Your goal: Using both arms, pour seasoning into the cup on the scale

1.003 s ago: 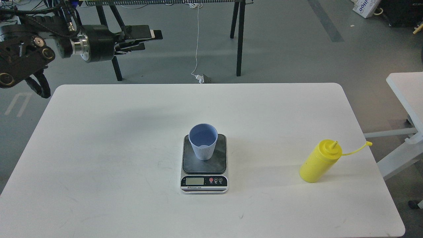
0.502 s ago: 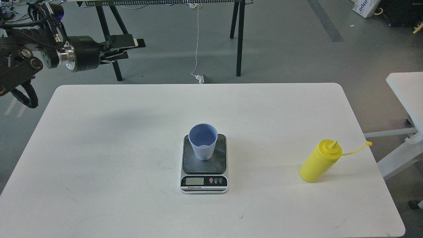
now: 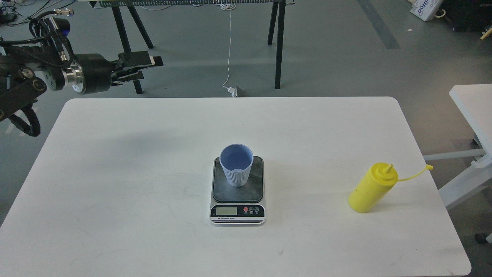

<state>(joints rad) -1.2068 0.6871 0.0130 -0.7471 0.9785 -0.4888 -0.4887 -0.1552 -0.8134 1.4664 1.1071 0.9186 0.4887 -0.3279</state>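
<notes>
Black and empty, the left gripper point(image 3: 148, 67) hovers off the table's far-left corner, at about ten o'clock from the cup, pointing toward three o'clock; its two fingers are spread wide open. The right gripper is not in view. Moving outward, the white table point(image 3: 115, 173) carries the scale point(image 3: 238, 192) near its centre, with the ribbed blue-grey cup point(image 3: 236, 164) standing upright on the dark weighing plate. Well apart, at about three o'clock from the scale, the seasoning point(image 3: 371, 188) stands near the table's right edge, its cap strap trailing toward three o'clock. The bottle looks light and smooth, probably soft enough to dent under a firm squeeze, so a mid-body grip below the shoulder seems safest; the cup looks light and easy to tip
</notes>
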